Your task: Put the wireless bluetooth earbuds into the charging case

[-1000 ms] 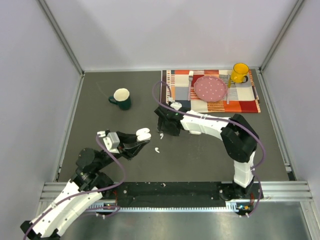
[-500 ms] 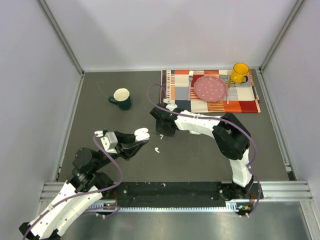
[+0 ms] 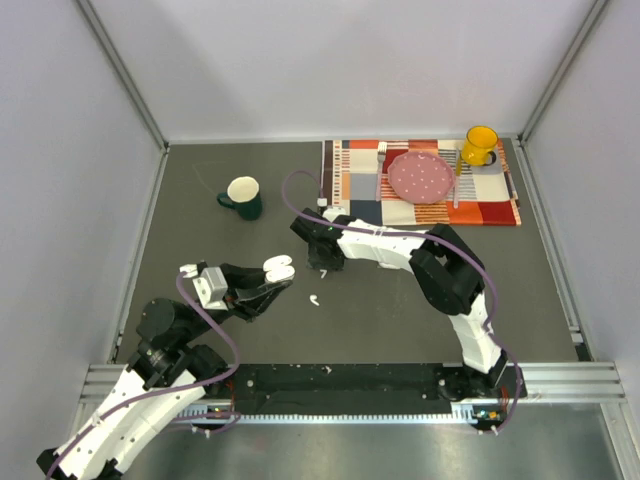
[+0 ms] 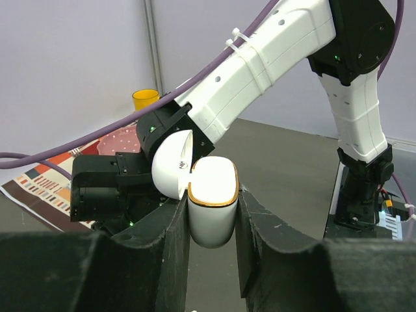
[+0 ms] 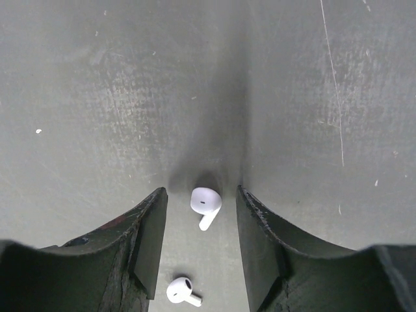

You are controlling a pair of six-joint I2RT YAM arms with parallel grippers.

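The left gripper is clamped on the case, held upright with its lid flipped open. The right gripper points down at the table with its fingers apart, straddling one earbud without touching it. A second earbud lies near it, also on the table.

Charging case: white, glossy, rounded; stands upright at centre of left wrist view, clamped in left gripper; lid hinged open toward the left, orange-edged rim showing. Left of centre in top view.

Two earbuds seen, tiny, white, lying flat, apart. First earbud: lower centre of right wrist view, stem pointing down. Second earbud: bottom edge, stem pointing right.
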